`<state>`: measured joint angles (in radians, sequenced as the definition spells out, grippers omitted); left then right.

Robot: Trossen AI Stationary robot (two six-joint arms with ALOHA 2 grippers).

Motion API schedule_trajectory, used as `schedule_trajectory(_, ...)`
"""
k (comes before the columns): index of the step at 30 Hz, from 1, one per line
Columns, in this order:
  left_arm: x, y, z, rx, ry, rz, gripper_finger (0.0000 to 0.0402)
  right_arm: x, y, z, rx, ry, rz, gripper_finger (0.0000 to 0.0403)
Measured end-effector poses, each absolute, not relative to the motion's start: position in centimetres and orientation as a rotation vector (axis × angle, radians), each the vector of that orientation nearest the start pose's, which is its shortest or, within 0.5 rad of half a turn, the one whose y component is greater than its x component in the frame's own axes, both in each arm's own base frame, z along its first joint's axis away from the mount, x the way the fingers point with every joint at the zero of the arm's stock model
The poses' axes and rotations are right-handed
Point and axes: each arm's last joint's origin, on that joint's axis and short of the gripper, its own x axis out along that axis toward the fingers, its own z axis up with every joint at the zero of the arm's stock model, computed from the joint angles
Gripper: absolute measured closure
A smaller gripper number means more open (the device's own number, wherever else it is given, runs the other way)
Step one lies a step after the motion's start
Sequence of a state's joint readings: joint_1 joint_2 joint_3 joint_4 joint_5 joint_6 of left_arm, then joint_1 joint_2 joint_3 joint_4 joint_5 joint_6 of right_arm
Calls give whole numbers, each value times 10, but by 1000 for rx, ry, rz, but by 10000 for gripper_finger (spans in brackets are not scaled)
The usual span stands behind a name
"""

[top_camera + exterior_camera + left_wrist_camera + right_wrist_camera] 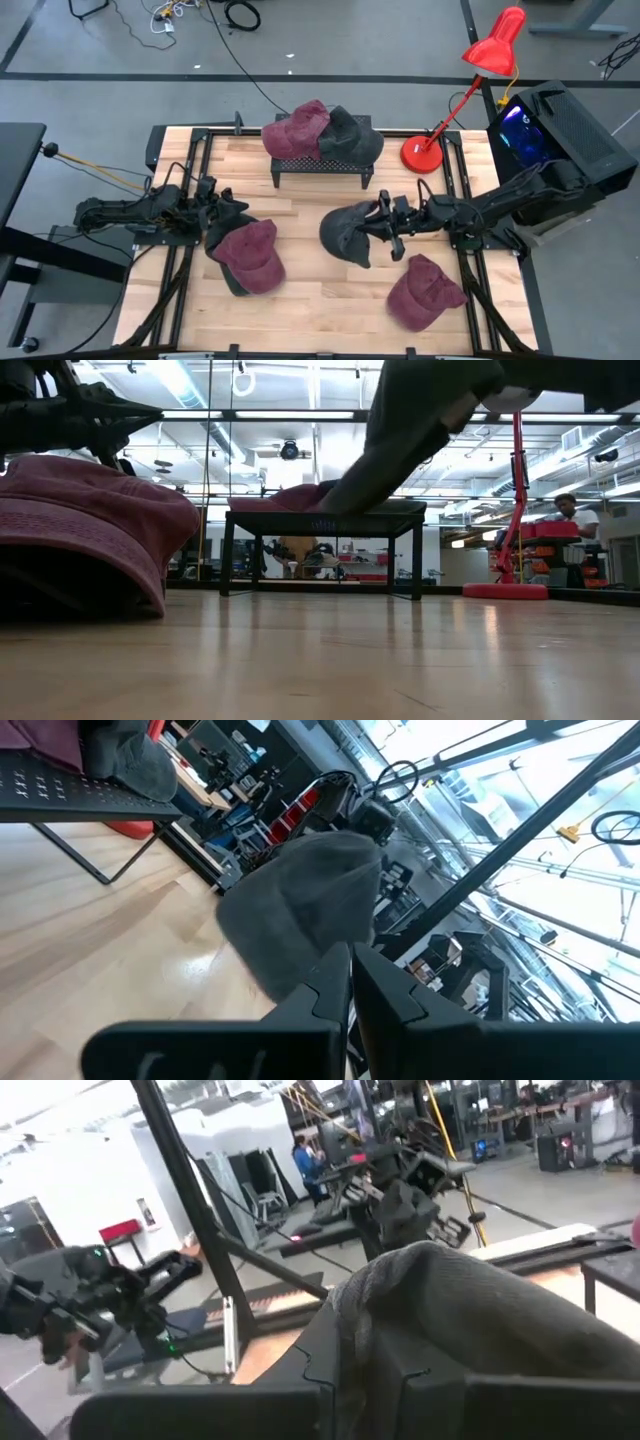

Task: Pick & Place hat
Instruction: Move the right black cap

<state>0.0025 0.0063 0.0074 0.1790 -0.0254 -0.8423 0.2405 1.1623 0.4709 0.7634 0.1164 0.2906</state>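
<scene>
Right gripper sits near table centre, fingers clamped on a dark grey hat — in the low view the hat hangs clear of the wood, so it's lifted. Right wrist view shows grey fabric pinched between the closed fingers. Left gripper is at the left side, fingers pressed together with nothing between them, right beside a maroon hat lying on the table. Second maroon hat lies front right, apart from both arms. Small black rack at the back holds one maroon hat and one dark hat, touching. Red desk lamp stands back right.
</scene>
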Motion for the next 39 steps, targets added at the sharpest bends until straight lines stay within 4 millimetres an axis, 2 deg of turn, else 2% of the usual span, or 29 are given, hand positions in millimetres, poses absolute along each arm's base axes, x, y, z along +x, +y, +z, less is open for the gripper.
schedule_trajectory(7,96,1,180,-842,-159,-40,381,247,54,225,283,-34,48,381)
schedule_trajectory(16,97,1,176,-842,-114,-19,381,262,51,211,415,-165,-156,381)
schedule_trajectory(31,97,1,175,-832,-112,-1,381,276,50,169,403,-59,-330,380)
schedule_trajectory(39,97,2,175,-817,-114,3,381,283,50,167,439,-96,-405,380)
